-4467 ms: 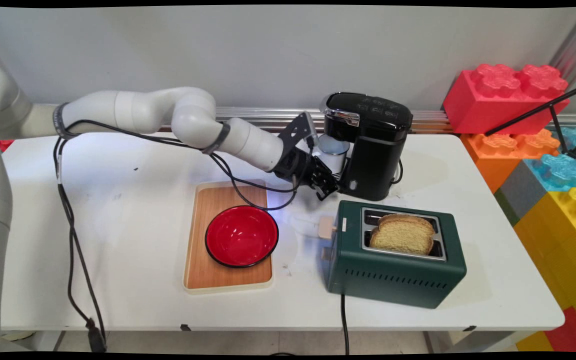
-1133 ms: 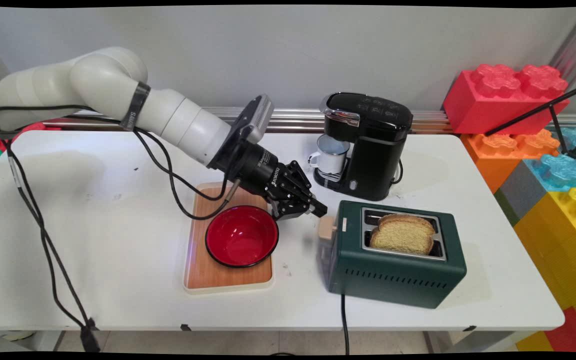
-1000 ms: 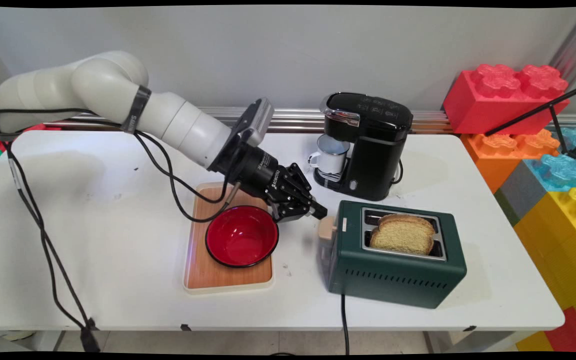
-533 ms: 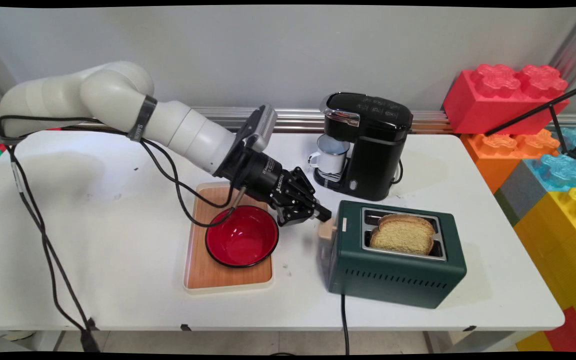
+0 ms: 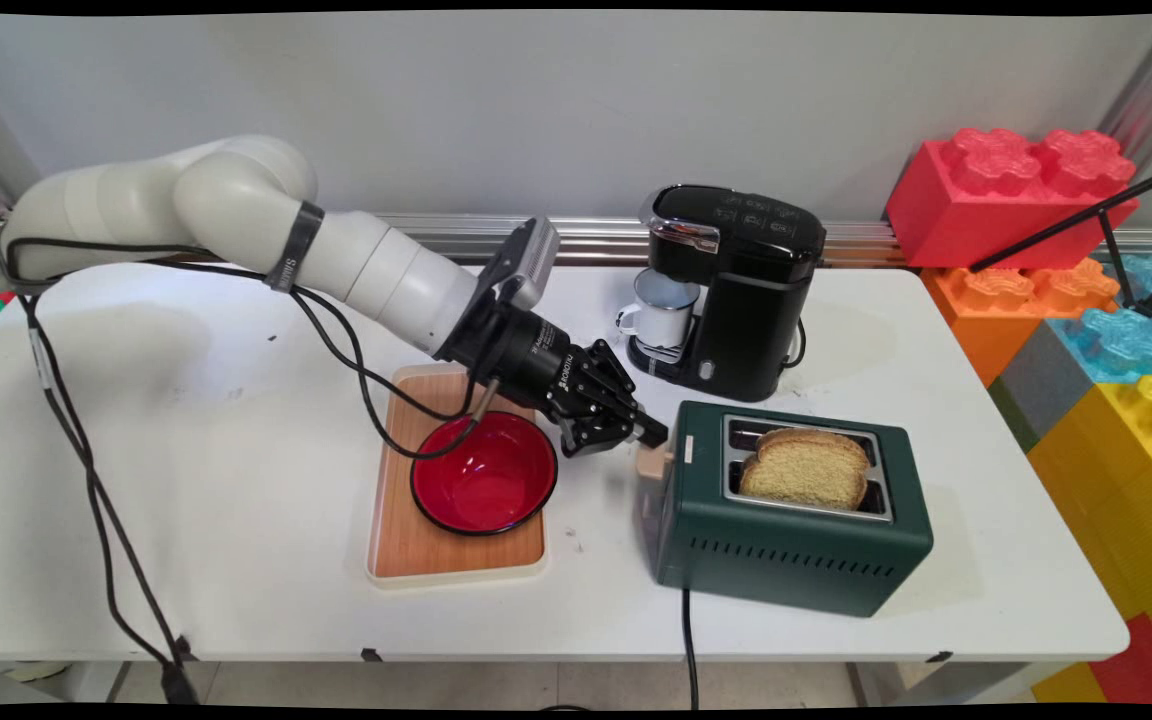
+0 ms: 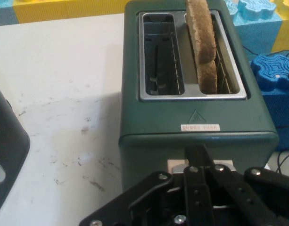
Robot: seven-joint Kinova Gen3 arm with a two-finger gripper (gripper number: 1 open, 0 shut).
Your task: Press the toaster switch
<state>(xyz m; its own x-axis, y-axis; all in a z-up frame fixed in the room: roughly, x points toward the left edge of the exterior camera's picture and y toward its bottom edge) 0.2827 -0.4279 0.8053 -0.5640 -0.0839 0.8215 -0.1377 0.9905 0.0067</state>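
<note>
Slides a little further toward 4 o'clock and lower than half a second ago, bringing the gripper [image 5: 648,433] right up to the green toaster [image 5: 786,550]. No shift in anything else on the white table [image 5: 236,520].

Keeps both fingers pressed together, with nothing between them. Hangs just above the beige lever [image 5: 652,463] on the toaster's 9 o'clock end. Looks in the hand view as if the gripper [image 6: 197,155] overlaps the lever's [image 6: 177,165] top edge. Cannot tell whether touching or only just short of it.

Shows the lever in its raised position, with one bread slice [image 5: 806,468] upright and standing proud of one slot, the other slot bare.

At 9 o'clock of the gripper, close by, a red bowl [image 5: 484,472] on a wooden tray [image 5: 416,545]. At 1 o'clock, near, a black coffee machine [image 5: 741,290] with a white mug [image 5: 664,312] under its spout.
</note>
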